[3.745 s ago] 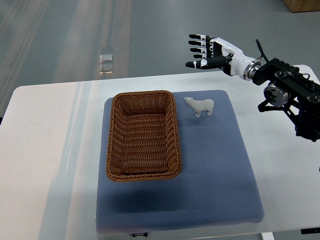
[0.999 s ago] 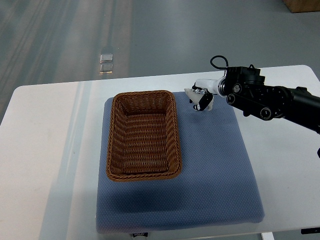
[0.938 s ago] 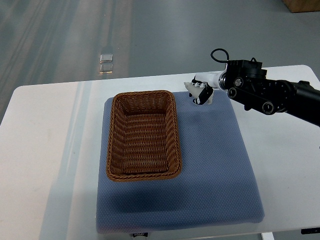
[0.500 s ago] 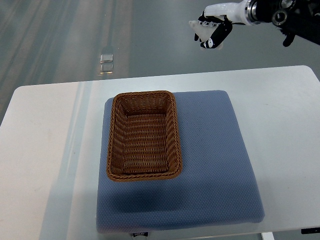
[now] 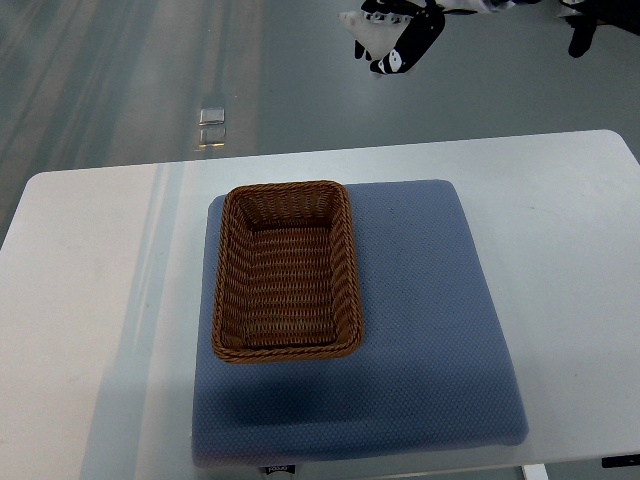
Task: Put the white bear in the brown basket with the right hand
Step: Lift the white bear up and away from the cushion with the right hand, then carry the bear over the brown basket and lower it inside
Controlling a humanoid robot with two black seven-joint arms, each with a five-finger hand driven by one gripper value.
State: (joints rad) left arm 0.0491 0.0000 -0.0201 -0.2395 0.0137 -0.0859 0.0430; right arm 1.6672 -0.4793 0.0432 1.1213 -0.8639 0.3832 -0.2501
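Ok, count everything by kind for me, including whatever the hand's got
Baskets: 1
Bears: 1, held in the right hand
Mats: 1
Tables: 1
Total: 4

Right hand (image 5: pixel 398 38) sits at the top edge of the top view, raised high, its arm coming in from the upper right with only a dark piece of it showing at the corner. Its black-and-white fingers (image 5: pixel 412 45) are curled down and closed around the white bear (image 5: pixel 372 35), palm facing down and to the left. The wrist is mostly cut off by the frame edge.
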